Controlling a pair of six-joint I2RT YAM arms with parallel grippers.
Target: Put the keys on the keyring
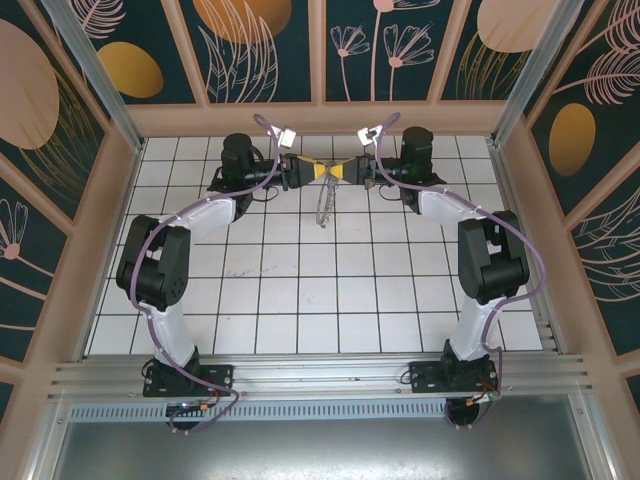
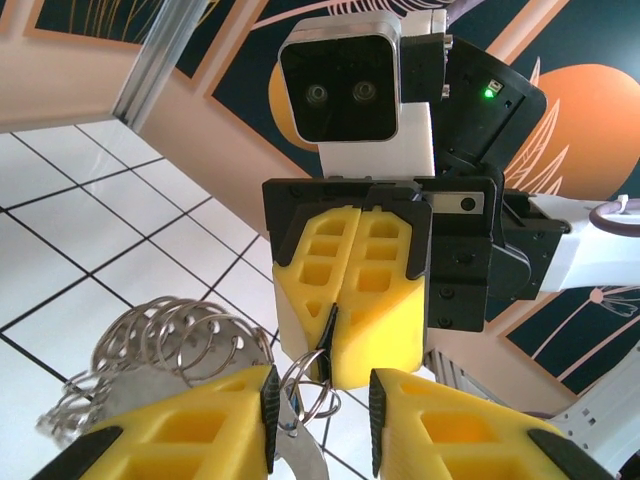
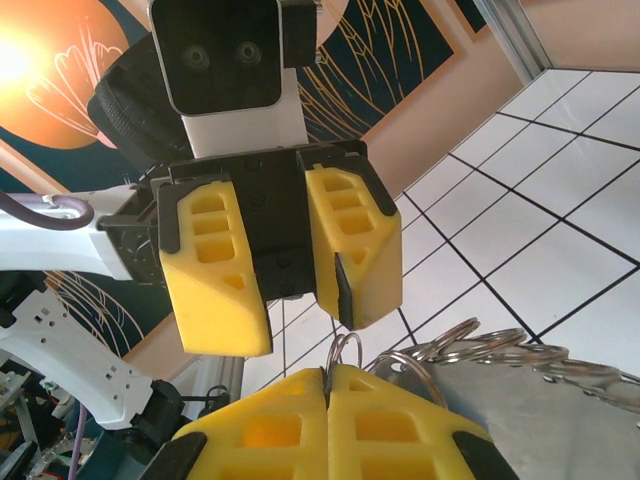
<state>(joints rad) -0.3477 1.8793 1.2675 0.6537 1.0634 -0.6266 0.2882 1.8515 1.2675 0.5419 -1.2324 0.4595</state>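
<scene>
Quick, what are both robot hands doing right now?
Left gripper: open.
Right gripper: closed on a ring of the keyring.

Arms [image 1: 165,270]: white shells, black joints
Cables [image 3: 30,218]: lilac, looped alongside
Fingers [image 2: 350,290]: yellow, pocketed, black-backed
Wrist cameras [image 2: 340,85]: grey-white box, black twin-lens face
Wrist light [image 2: 487,93]: green
Bases [image 1: 190,380]: black plates

White square-tiled table [image 1: 300,300] — thin dark grout lines.

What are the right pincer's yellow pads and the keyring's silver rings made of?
Right pincer pads: matte yellow plastic, possibly 3D-printed; uniform colour, moulded pockets, no shine. Keyring's silver rings: bright metal wire, probably steel; sharp glints, thin coiled loops.
</scene>
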